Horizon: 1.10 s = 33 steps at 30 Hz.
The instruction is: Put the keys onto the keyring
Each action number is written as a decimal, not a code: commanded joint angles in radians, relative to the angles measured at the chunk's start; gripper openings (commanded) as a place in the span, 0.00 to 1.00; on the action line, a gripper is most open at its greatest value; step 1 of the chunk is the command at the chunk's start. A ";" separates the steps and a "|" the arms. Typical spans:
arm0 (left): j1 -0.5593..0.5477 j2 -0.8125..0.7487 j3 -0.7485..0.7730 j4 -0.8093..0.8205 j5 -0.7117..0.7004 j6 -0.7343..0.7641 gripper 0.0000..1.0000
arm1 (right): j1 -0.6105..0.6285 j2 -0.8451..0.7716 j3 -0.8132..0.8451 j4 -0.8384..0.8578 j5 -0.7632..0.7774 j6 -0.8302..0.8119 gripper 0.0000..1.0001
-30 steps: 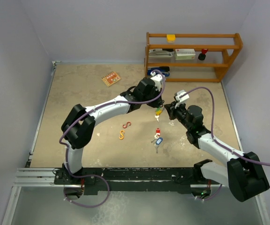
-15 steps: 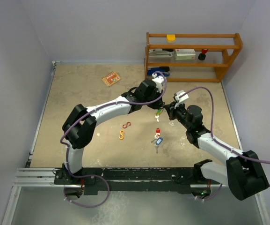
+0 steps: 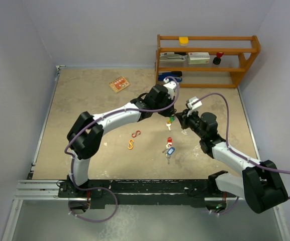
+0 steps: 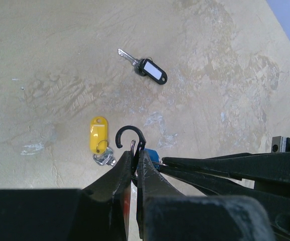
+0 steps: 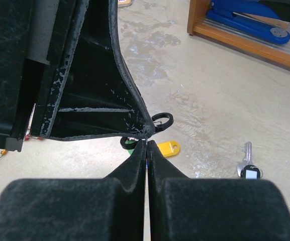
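My left gripper (image 3: 170,116) is shut on the black keyring (image 4: 130,137), a hook-shaped clip held above the table. A yellow-tagged key (image 4: 98,136) lies on the table below it, and a green tag (image 5: 130,145) hangs from it. My right gripper (image 3: 178,120) is shut tip to tip against the left fingers, pinching a thin metal piece (image 5: 147,140). A blue tag (image 4: 153,156) shows just behind that pinch. The keyring also shows in the right wrist view (image 5: 162,120). A red-tagged key (image 3: 169,141) and a blue-tagged key (image 3: 170,150) lie on the table below.
Two S-shaped clips, a red one and an orange one (image 3: 136,133), lie left of the keys. A wooden shelf (image 3: 205,60) stands at the back right with a blue stapler (image 3: 171,76) by its foot. An orange card (image 3: 119,84) lies at the back.
My right gripper has barely moved, still up against the left gripper's tips. The tag hanging from the keyring has swung slightly. The left arm has barely moved.
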 commanded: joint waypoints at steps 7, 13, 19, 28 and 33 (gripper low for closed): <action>-0.009 0.007 0.056 0.047 0.010 0.008 0.00 | 0.001 -0.004 0.030 0.056 -0.085 0.003 0.00; -0.009 0.008 0.058 0.047 0.005 0.008 0.00 | 0.002 -0.007 0.028 0.058 -0.099 0.004 0.00; -0.009 0.013 0.061 0.047 0.006 0.009 0.00 | 0.002 -0.004 0.028 0.062 -0.112 0.003 0.00; -0.009 0.009 0.059 0.059 -0.019 -0.002 0.00 | 0.002 -0.003 0.035 0.047 -0.130 0.005 0.00; -0.009 -0.001 0.049 0.086 -0.047 -0.018 0.00 | 0.002 0.002 0.046 0.018 -0.147 0.018 0.03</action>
